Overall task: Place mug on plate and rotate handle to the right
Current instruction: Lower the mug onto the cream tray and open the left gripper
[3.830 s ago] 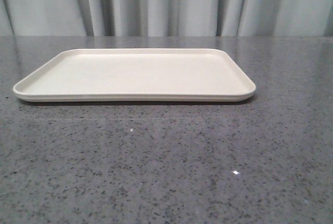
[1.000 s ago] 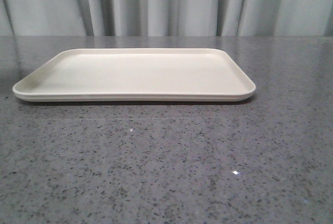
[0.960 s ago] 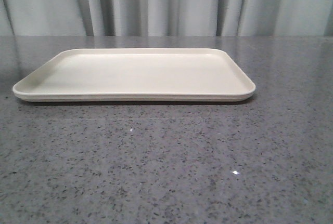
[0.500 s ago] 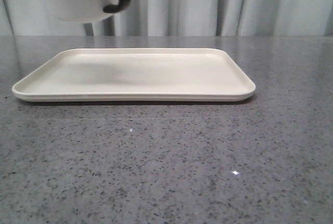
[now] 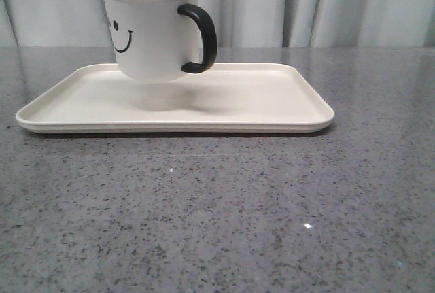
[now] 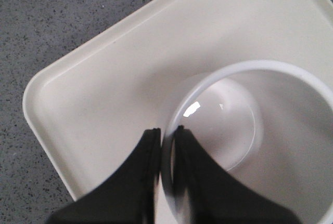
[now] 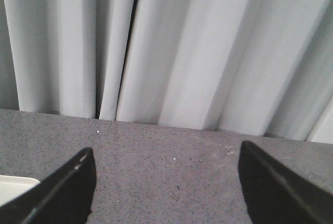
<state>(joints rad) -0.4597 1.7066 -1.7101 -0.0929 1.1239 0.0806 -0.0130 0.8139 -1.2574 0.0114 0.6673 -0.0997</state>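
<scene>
One mug (image 5: 151, 28) and one plate (image 5: 272, 113) are in sight, on a single grey speckled tabletop (image 5: 224, 218) with pale curtains (image 5: 306, 4) behind it.

In the front view the mug sits in the upper left of the frame, above the left half of the plate. Its base hangs clear of the plate surface, with a soft shadow below it, so it is not set down. It is slightly tilted. The black smiley face (image 5: 121, 36) shows on the mug's left side, and the one handle (image 5: 200, 38) points toward the right of the frame.

The left end effector (image 6: 165, 146) holds the mug by its rim: in the left wrist view the two black fingers (image 6: 148, 156) are closed on the white wall, one outside and one inside the cup. In the front view only a dark tip of it shows at the top left, dipping into the mug's mouth. The same wrist view shows the mug's empty interior near the lower right and a rounded corner of the plate at the left.

The right end effector (image 7: 166, 193) is spread wide, its two fingers at the lower corners of the right wrist view with nothing between them. A small piece of the plate shows at that view's lower left edge.
</scene>
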